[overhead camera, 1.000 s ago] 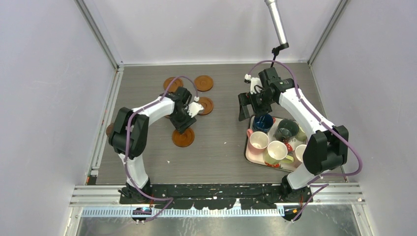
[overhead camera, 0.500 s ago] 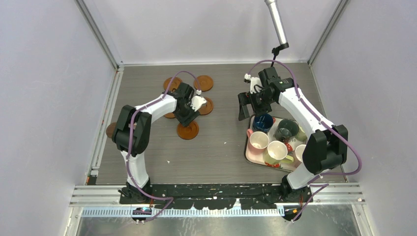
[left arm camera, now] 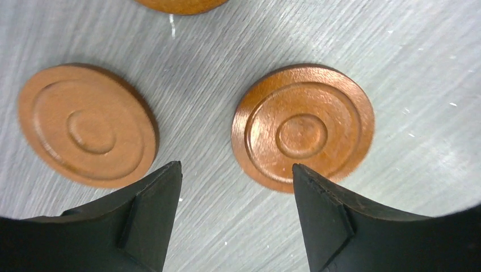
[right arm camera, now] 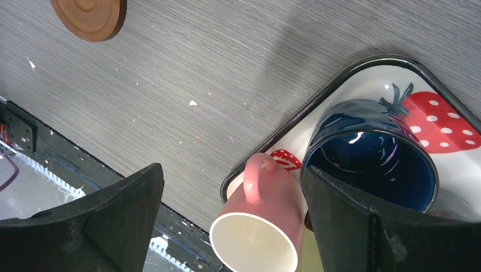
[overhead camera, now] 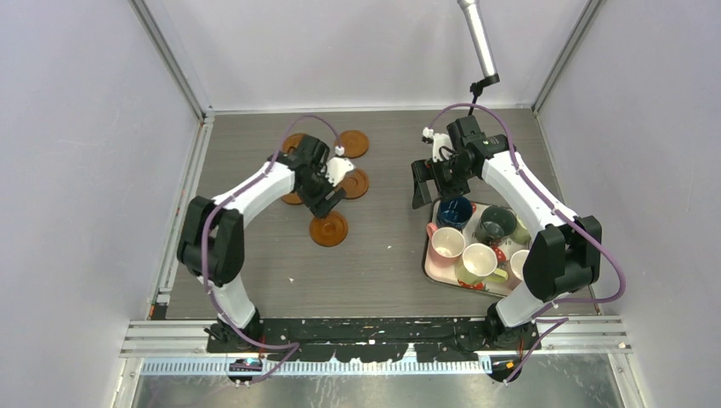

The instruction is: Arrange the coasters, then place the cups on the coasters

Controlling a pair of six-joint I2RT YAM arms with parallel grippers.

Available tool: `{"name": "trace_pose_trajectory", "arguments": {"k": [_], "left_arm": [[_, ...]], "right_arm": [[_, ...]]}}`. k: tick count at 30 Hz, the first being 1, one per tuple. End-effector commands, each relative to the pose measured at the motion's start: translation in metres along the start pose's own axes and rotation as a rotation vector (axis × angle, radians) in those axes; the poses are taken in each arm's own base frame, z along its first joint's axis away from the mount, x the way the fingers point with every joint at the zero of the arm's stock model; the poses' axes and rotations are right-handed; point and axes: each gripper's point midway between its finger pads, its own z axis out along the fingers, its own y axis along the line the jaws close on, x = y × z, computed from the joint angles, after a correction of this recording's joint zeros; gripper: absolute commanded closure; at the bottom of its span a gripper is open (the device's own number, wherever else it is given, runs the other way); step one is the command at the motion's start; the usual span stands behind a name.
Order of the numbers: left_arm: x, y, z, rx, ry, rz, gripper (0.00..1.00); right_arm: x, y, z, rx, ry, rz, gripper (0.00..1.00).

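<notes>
Change: since a second ago the left fingers [overhead camera: 323, 206] have spread and let go of the coaster they carried. That loose coaster [overhead camera: 328, 229] now lies a little farther from the near edge of the bench [overhead camera: 383, 280] than before. The left elbow has swung outward toward the left edge. The right arm has not shifted.
Left fingers: apart and holding nothing. In the wrist view the left tip hangs over bare bench, and the right tip overlaps the edge of the loose coaster.
Right fingers [overhead camera: 432, 183]: spread wide and empty, hovering over the far left corner of the tray [overhead camera: 428, 257].
Coasters: the loose one lies flat, left of the bench's middle. Toward the far edge, two more lie in plain sight, a far coaster [overhead camera: 352, 143] and a middle coaster [overhead camera: 355, 183]. Two others are partly hidden under the left arm. All of them lie apart from one another.
Cups: all stand crowded together on the tray, at the right of the bench toward its near edge. The dark blue cup [overhead camera: 456, 211] and the pink cup [overhead camera: 446, 244] are closest to the right fingers. The dark grey cup [overhead camera: 496, 224] and the cream cup [overhead camera: 481, 260] sit beside them.
</notes>
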Motion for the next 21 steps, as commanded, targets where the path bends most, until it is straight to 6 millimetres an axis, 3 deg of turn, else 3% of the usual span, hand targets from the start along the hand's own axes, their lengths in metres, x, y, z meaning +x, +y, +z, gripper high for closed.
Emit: {"name": "trace_pose_trajectory", "arguments": {"k": [1,3,9,12,16,21], "left_arm": [[-0.014,0.013,-0.058,0.010,-0.118,-0.057,0.26],[0.004,0.031,-0.066,0.010,-0.105,-0.094,0.26],[0.088,0.116,-0.083,-0.078,-0.048,-0.275,0.28],[0.120,0.151,-0.085,-0.107,-0.027,-0.363,0.30],[0.151,0.184,-0.077,-0.117,0.003,-0.444,0.31],[0.173,0.211,-0.059,-0.136,0.034,-0.470,0.34]], "right_arm": [[-0.014,0.007,-0.012,-0.019,-0.044,-0.022,0.04],[-0.015,0.007,-0.014,-0.019,-0.049,-0.025,0.04],[-0.012,0.009,-0.014,-0.029,-0.048,-0.026,0.04],[-0.011,0.009,-0.012,-0.032,-0.041,-0.025,0.04],[-0.012,0.009,-0.012,-0.032,-0.041,-0.025,0.04],[-0.012,0.008,-0.012,-0.029,-0.041,-0.025,0.04]]}}
